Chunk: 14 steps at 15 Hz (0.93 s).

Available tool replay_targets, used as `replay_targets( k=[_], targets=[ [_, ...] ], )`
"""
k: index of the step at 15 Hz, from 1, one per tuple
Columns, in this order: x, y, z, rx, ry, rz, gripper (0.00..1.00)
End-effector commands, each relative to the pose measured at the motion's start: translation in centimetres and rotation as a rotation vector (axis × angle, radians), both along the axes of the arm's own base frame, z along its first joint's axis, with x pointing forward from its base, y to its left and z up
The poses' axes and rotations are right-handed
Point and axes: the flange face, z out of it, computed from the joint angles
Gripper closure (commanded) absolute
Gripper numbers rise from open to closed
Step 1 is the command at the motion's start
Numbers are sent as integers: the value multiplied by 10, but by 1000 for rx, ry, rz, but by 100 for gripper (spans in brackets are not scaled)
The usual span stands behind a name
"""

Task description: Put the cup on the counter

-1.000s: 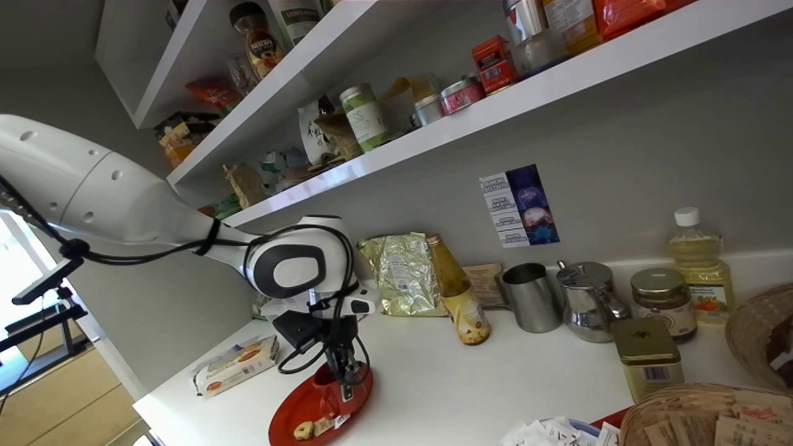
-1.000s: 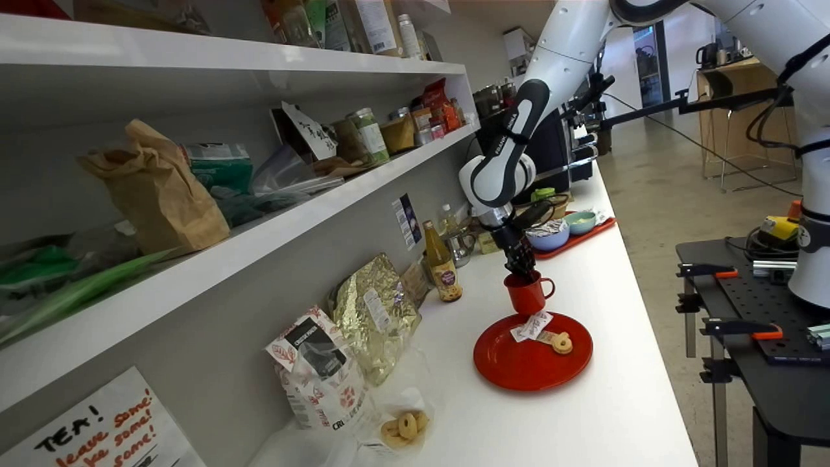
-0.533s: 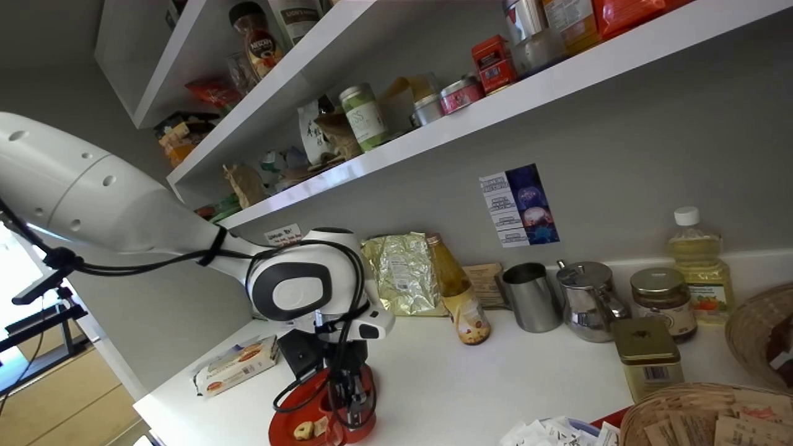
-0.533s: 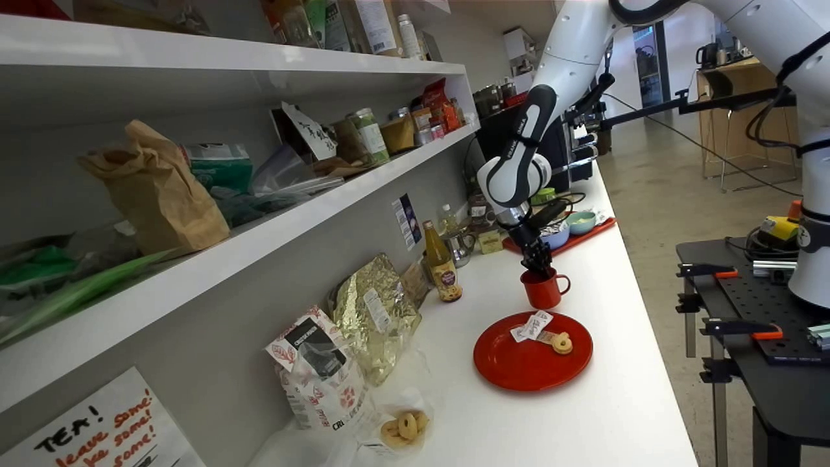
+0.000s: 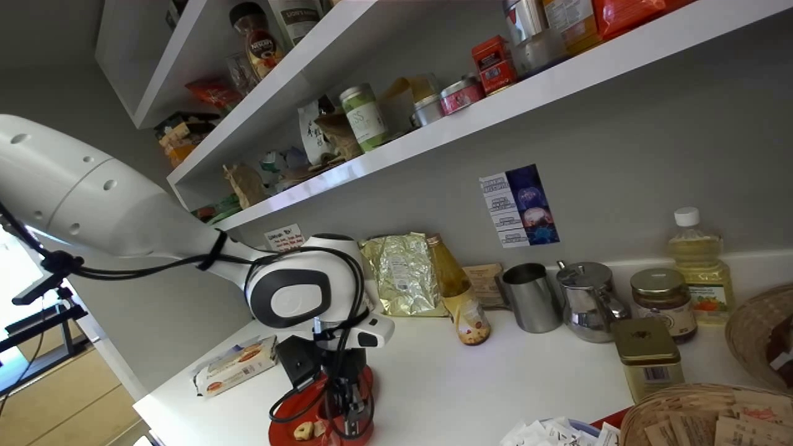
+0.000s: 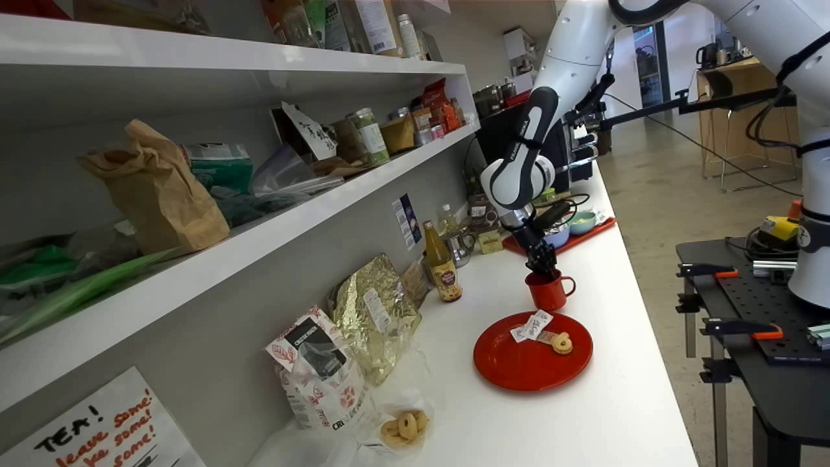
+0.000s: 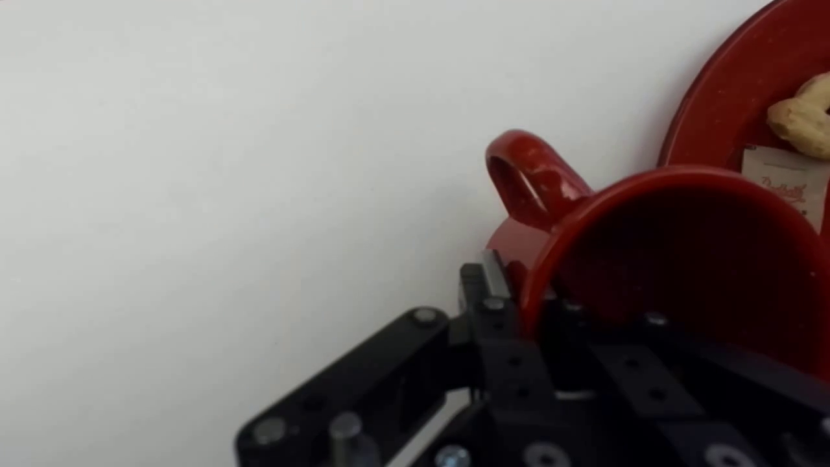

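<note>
Right of centre in an exterior view: one red cup (image 6: 548,294), roughly upright, just beyond the upper edge of a red plate (image 6: 512,370); on or above the white counter (image 6: 622,402), I cannot tell which. Black gripper (image 7: 524,292): pinching the cup's wall, one finger inside, one outside.

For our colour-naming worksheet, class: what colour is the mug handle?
The mug handle is red; it shows best in the wrist view.

Cup (image 6: 548,293) glossy; counter (image 5: 471,384) smooth; bag (image 5: 406,275) crinkled foil; jug (image 5: 531,300) metal.
</note>
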Motion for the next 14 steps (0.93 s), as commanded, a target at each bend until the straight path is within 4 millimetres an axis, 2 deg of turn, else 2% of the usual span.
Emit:
replay_targets(
  k=[1, 7, 14],
  targets=[
    [-5, -2, 0, 15, -7, -15, 98],
    [-7, -3, -9, 24, 7, -16, 98],
    [-16, 10, -35, 76, 33, -9, 98]
  ],
)
